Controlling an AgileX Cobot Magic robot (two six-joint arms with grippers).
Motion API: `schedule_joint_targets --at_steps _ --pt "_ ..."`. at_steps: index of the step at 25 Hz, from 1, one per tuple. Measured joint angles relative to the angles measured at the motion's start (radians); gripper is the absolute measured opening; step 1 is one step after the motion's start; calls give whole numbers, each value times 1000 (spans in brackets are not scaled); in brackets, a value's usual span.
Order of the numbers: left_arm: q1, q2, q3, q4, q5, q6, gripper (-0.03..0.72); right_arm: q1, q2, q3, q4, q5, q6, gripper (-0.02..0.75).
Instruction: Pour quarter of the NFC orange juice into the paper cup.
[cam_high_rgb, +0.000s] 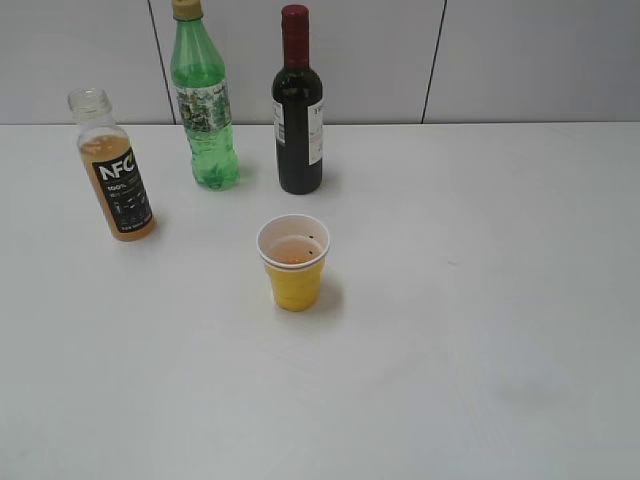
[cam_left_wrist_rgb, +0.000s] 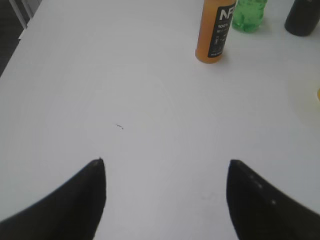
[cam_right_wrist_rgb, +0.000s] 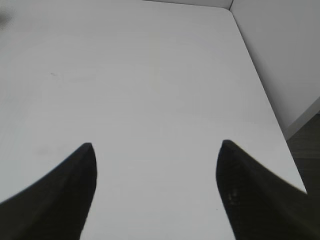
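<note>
The NFC orange juice bottle stands upright and capless at the left of the white table, with orange liquid up to its shoulder. It also shows in the left wrist view, far ahead of my left gripper, which is open and empty. The yellow paper cup stands in the middle of the table with some orange liquid in it. My right gripper is open and empty over bare table. Neither gripper shows in the exterior view.
A taller green bottle and a dark wine bottle stand at the back behind the cup. The table's right edge and a wall show in the right wrist view. The table's left edge shows in the left wrist view.
</note>
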Motion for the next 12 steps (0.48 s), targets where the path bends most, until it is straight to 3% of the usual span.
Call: schedule_joint_targets --at_steps 12 --pt "0 -37 0 1 6 0 550 0 0 1 0 0 0 591"
